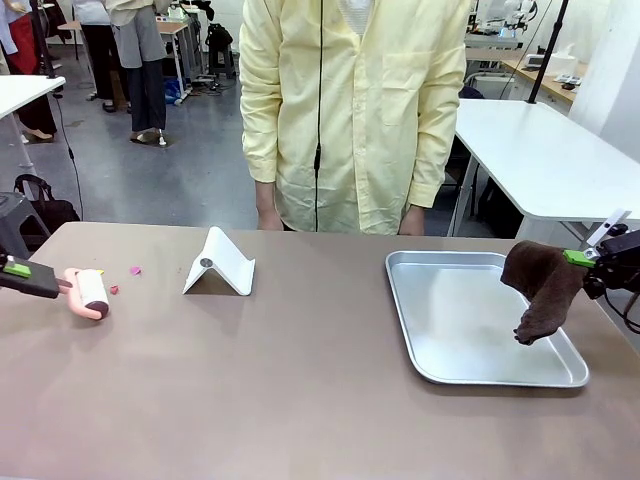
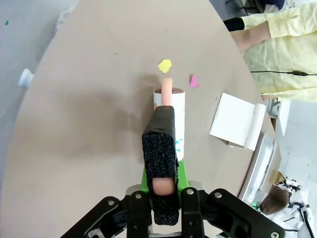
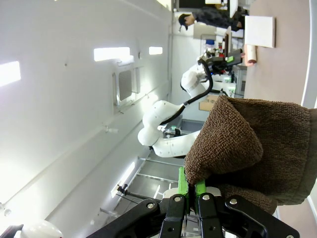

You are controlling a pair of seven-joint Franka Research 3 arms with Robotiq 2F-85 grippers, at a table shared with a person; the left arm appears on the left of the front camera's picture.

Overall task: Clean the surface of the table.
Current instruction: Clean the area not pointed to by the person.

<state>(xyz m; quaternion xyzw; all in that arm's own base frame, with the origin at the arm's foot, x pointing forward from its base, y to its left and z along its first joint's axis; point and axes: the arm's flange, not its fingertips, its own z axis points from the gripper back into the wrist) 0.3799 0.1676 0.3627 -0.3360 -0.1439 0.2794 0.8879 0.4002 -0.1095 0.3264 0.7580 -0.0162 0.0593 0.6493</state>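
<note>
The brown-taupe table (image 1: 300, 390) stretches across the front view. At its left end my left gripper (image 1: 55, 283) is shut on the pink handle of a lint roller (image 1: 92, 293), whose white roll is held above the tabletop. In the left wrist view the lint roller (image 2: 173, 109) points away from the left gripper (image 2: 161, 144), towards a yellow scrap (image 2: 164, 65) and a pink scrap (image 2: 194, 82). At the right, my right gripper (image 1: 588, 262) is shut on a brown cloth (image 1: 540, 288) that hangs over the tray. The brown cloth (image 3: 257, 144) bunches above the right gripper (image 3: 190, 187).
A shallow metal tray (image 1: 455, 320) lies at the right of the table. A white folded stand (image 1: 220, 265) sits left of centre, with small coloured scraps (image 1: 135, 270) beside it. A person in a yellow coat (image 1: 350, 110) stands at the far edge.
</note>
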